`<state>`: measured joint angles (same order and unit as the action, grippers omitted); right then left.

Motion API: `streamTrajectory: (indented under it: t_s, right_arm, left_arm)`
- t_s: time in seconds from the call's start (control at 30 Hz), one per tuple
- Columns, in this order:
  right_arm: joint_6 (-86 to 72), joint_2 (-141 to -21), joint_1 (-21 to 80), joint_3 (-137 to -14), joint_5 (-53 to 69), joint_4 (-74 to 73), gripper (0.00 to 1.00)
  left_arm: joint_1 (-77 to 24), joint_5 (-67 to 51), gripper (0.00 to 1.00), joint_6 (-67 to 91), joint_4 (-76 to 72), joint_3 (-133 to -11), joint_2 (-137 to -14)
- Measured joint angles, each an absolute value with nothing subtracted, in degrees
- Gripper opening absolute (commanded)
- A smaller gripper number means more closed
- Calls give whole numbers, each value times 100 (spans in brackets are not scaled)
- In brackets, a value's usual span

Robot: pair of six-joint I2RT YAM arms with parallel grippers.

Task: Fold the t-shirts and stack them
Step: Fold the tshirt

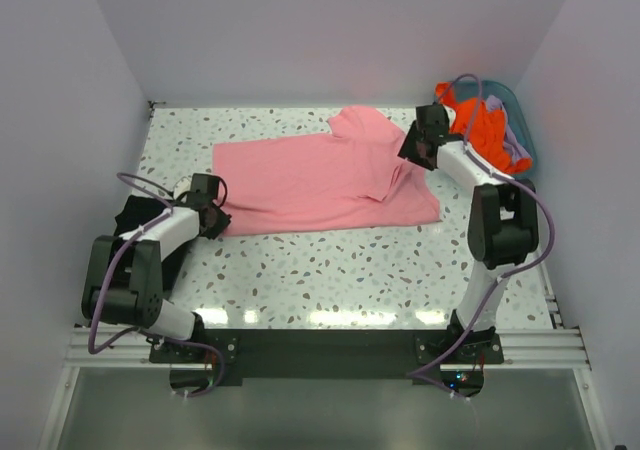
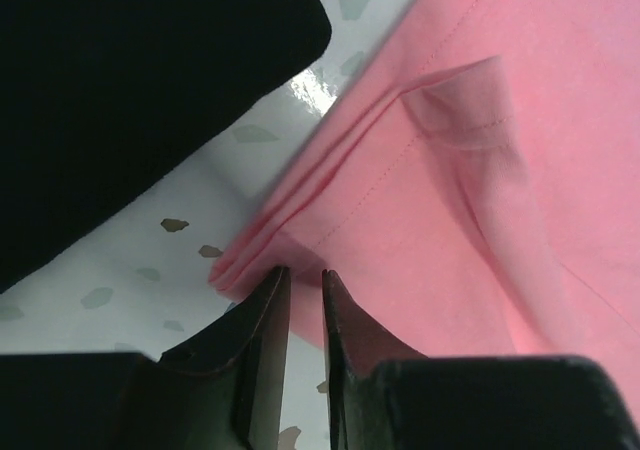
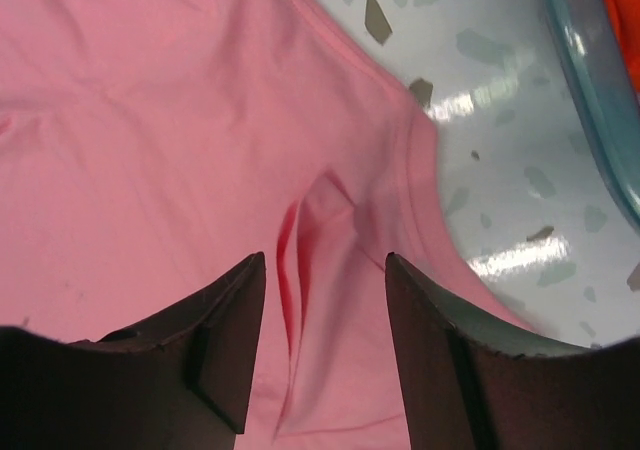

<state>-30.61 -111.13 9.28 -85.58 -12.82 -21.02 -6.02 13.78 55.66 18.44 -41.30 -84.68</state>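
I have the salmon-pink t-shirt (image 1: 310, 180) spread flat across the middle of the speckled table (image 1: 350, 270), with a sleeve flap folded over toward its right side. In the top view its lower-left corner disappears under the left gripper (image 1: 218, 218). On the left wrist view that gripper (image 2: 303, 275) has its jaws standing only a sliver apart, and I see cloth in the gap at the fingertips, with table only below it. The doubled pink hem lies right at the fingertips, and I can't tell if they touch it. The black t-shirt (image 1: 135, 215) sits at the left of the frame, mostly covered by the left arm from above. On the left wrist view it (image 2: 130, 80) fills the upper left corner as a dark mass cut off by the frame, with no fold lines readable. The right gripper (image 1: 415, 150) hangs over the pink tee's upper-right part, and on its wrist view (image 3: 325, 260) the jaws are spread wide and hold nothing, with a small raised pinch of fabric between them. At the upper right, the teal basket (image 1: 520, 110) holds the bright orange t-shirt (image 1: 485, 125) and a strip of the pale lavender t-shirt (image 1: 518, 155). Both are bunched and partly hidden by the right arm. The right wrist view catches only the basket rim (image 3: 585, 80) and a sliver of orange (image 3: 620, 10).
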Motion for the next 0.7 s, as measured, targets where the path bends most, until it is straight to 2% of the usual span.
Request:
streamTrajectory:
  t_s: [0.3, 0.7]
  right_arm:
    - [-3116, -10112, 1693, -6829, -1245, -1907, 54]
    - [-3404, -10202, 2189, -6630, -1247, -1634, 45]
  left_arm:
    - [-604, 1575, 11, 5693, 1833, -4073, -8468]
    - [-604, 1636, 6, 5798, 1772, -3872, -8281]
